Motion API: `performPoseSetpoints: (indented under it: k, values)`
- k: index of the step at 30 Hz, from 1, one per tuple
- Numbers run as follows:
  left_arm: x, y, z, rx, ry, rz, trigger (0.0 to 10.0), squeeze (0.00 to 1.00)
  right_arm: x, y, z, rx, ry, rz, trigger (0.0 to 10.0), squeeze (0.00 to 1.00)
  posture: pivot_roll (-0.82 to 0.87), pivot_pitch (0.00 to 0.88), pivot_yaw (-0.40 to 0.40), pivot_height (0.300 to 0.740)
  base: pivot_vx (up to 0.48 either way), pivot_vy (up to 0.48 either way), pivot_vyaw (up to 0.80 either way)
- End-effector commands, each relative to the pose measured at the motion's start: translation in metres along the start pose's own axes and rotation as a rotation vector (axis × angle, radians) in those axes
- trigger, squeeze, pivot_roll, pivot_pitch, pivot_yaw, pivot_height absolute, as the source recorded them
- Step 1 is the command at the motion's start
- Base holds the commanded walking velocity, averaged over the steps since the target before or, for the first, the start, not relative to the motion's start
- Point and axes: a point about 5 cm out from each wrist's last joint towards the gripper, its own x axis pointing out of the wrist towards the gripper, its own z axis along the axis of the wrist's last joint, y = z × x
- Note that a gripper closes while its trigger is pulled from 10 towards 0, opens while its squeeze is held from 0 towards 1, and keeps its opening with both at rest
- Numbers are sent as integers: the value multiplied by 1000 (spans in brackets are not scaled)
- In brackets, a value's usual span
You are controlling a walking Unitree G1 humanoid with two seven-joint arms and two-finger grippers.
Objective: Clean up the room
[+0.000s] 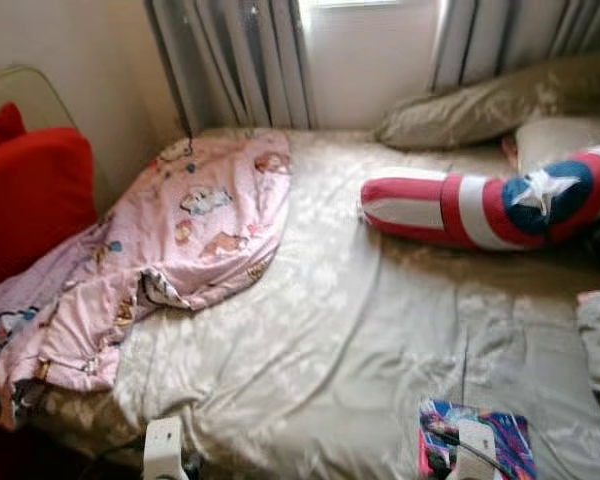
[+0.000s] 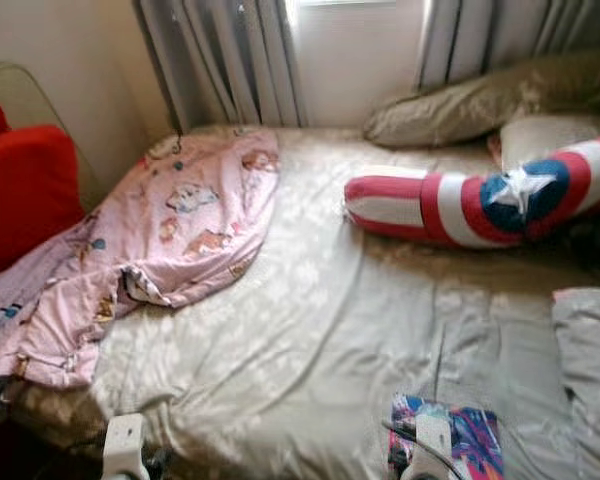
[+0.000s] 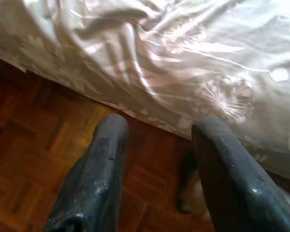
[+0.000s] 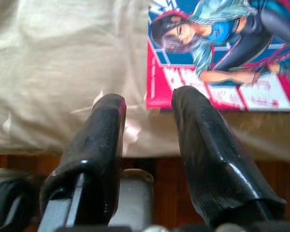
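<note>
Beige bed (image 1: pixel 360 330) carries a comic book (image 4: pixel 222 53) just beyond the right gripper's (image 4: pixel 147 104) parted fingers.

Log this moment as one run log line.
scene: bed | left gripper: open, at bed edge over floor | right gripper: open, at comic book edge | pink blanket: crumpled

Sheet (image 1: pixel 360 330) – sheeny cloth; floor (image 3: pixel 43 140) – seemingly glossy wood parquet.

Pink blanket (image 1: pixel 170 250) crumpled, comic book (image 4: pixel 222 53) flat on bed (image 1: pixel 360 330)
</note>
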Motion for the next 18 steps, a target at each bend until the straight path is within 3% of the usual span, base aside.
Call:
performPoseSetpoints:
  k: [1, 7, 18]
  values:
    - [0, 7, 1, 10, 2, 17, 10000, 0, 1, 6, -1, 7, 6, 14, 10000, 0, 31, 67, 43, 740, 0, 480, 0]
    - [0, 7, 1, 14, 4, 19, 10000, 0, 0, 7, -3, -4, 17, 20, 10000, 0, 34, 72, 44, 740, 0, 480, 0]
    - [0, 4, 2, 34, 0, 4, 10000, 0, -3, -7, -6, 56, 14, 27, 10000, 0, 41, 93, 48, 740, 0, 480, 0]
